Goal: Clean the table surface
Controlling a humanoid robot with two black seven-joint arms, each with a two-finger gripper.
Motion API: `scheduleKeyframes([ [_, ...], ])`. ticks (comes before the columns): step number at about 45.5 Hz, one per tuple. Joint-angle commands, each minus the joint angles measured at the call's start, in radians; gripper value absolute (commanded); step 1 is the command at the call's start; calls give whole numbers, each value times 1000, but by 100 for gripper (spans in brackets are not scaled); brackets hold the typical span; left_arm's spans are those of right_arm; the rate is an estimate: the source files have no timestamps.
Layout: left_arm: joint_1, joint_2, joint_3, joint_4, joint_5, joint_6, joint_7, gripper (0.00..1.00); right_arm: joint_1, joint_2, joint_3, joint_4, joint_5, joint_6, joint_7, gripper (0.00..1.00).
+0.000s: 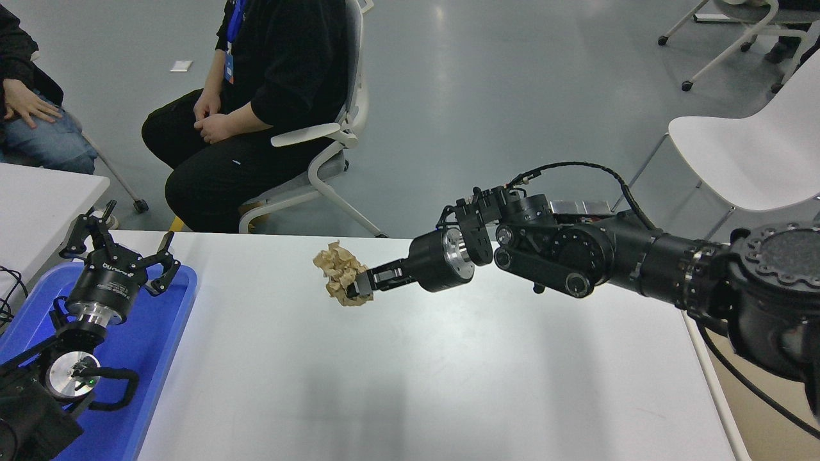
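Note:
The table surface (410,371) is a wide glossy white-grey top filling the lower half of the head view. My right gripper (360,285) is shut on a crumpled ball of brown paper (338,272) and holds it in the air above the table's far middle, with the arm stretched out to the left. My left gripper (122,253) is open and parked at the lower left, over the blue tray (150,346).
A beige bin (756,410) stands at the table's right edge, mostly behind my right arm. A smaller white table corner (45,198) is at the left. Two people sit on chairs beyond the far edge. A white chair (749,153) stands at the far right.

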Motion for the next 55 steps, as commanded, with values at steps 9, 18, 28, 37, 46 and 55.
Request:
scheduleKeyframes([
  [9, 0, 0, 0, 0, 0, 0, 0, 100, 1, -164, 190, -215, 308, -10, -3, 0],
  [18, 0, -1, 0, 0, 0, 0, 0, 100, -17, -251, 193, -347, 469, -10, -3, 0],
  [28, 0, 0, 0, 0, 0, 0, 0, 100, -57, -319, 193, -490, 615, -12, -3, 0],
  [37, 0, 0, 0, 0, 0, 0, 0, 100, -124, -325, 192, -706, 721, -12, -3, 0],
  [46, 0, -1, 0, 0, 0, 0, 0, 100, -216, -352, 192, -835, 794, -22, -5, 0],
  [55, 0, 0, 1, 0, 0, 0, 0, 100, -279, -397, 190, -866, 873, -130, -17, 0],
])
